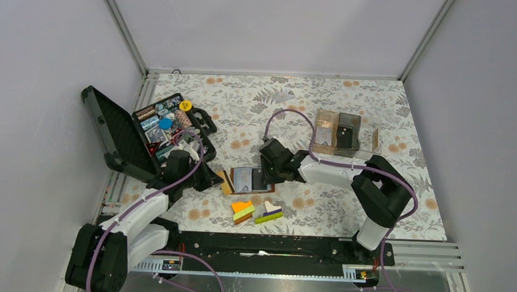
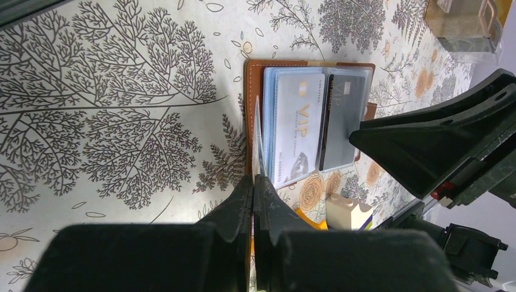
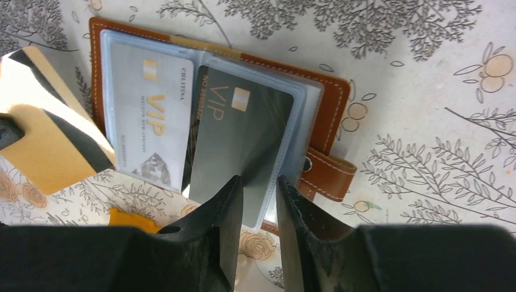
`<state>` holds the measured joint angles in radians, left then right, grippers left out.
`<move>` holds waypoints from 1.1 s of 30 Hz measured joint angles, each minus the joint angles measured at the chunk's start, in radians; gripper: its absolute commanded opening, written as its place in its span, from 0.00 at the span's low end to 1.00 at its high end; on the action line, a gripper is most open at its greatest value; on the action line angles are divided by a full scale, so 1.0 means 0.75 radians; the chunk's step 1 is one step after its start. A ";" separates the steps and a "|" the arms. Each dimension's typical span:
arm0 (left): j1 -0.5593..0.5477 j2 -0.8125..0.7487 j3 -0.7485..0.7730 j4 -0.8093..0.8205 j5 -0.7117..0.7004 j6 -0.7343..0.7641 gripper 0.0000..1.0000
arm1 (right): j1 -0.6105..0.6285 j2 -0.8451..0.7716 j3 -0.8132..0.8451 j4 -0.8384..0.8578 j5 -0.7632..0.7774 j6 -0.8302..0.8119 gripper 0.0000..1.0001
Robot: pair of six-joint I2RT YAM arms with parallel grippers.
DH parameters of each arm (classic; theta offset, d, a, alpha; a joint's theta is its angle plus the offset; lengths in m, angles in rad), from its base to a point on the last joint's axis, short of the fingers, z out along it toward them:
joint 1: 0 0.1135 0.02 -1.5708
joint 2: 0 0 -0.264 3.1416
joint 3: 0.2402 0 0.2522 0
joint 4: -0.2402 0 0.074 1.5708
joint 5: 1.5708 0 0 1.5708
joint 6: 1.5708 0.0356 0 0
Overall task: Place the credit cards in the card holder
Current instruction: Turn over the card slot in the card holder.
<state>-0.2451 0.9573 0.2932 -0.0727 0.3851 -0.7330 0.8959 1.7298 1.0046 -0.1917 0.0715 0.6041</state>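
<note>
Floral cloth covers the tabletop (image 1: 297,98), with pale grey walls on three sides. Near the middle of it the card holder (image 1: 251,180) lies open and flat, its brown leather cover down and its clear plastic sleeves facing up. The snap tab (image 3: 325,173) sticks out from one side.

Two cards lie side by side in the sleeves. One is a grey card (image 3: 149,121) with gold "VIP" lettering, and next to it, toward the tab, is a dark card (image 3: 243,128) with the same lettering.

The right gripper (image 3: 258,194) is over the near edge of the dark card and its sleeve. Its jaws stand partly apart with a clear gap between them, and the card's surface shows through that gap. Nothing is pinched between them (whether the fingertips touch the plastic I cannot tell).

The left gripper (image 2: 254,194) is closed tight on a tan card (image 3: 48,146) with a dark stripe. It holds the card up off the cloth, just beside the side of the holder away from the tab. In the left wrist view the card appears edge-on as a thin pale line.

Orange and green blocks (image 1: 243,210) and a purple one (image 1: 268,214) sit just nearer the arms than the holder. An open black tool case (image 1: 144,138) stands at the far left. Clear and brown compartment boxes (image 1: 339,132) stand toward the far right.
</note>
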 measured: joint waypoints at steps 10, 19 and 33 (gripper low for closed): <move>0.000 0.000 0.000 0.000 0.000 0.000 0.00 | 0.072 -0.002 0.081 -0.023 0.033 0.004 0.32; 0.000 0.000 0.000 0.000 0.000 0.000 0.00 | 0.129 0.002 0.166 -0.018 0.022 0.003 0.32; -0.002 -0.032 0.000 -0.008 -0.011 -0.001 0.00 | 0.166 0.128 0.234 0.053 -0.039 0.005 0.34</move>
<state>-0.2462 0.9333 0.2932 -0.0784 0.3767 -0.7334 1.0203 1.8259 1.1801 -0.1516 0.0425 0.6079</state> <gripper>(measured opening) 0.024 0.332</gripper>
